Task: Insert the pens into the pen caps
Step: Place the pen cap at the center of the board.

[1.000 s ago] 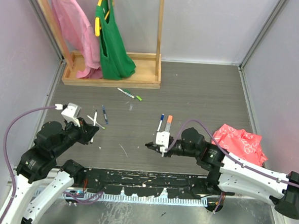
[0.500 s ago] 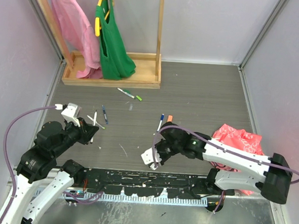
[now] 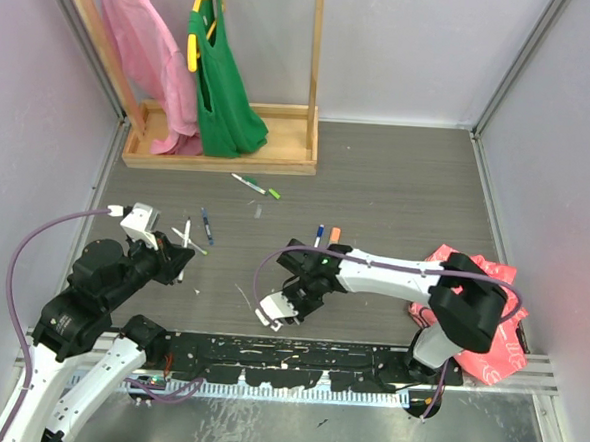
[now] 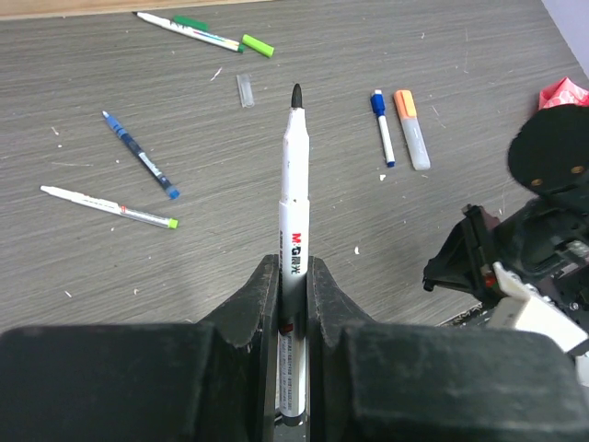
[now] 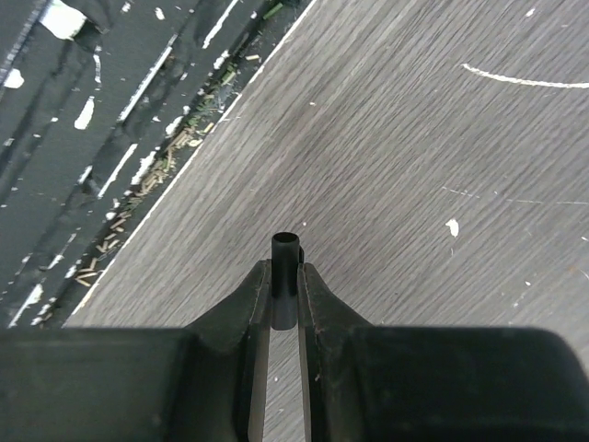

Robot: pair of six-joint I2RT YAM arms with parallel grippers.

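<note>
The left gripper (image 4: 293, 276) was closed tightly on a white pen (image 4: 292, 175) with a black tip, which pointed toward the far edge of the table (image 4: 479, 64). The right gripper (image 5: 285, 274), close to the near edge, pinched 1 black cap (image 5: 286, 249), its open mouth facing forward. I judged 2 risks: the tip could miss the small mouth if both axes were not in line, and the push could make the pen slide back or the cap tilt in its grip.

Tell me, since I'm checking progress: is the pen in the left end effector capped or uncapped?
Uncapped: the pen in the left end effector shows a bare black tip; the right end effector holds a cap.
</note>
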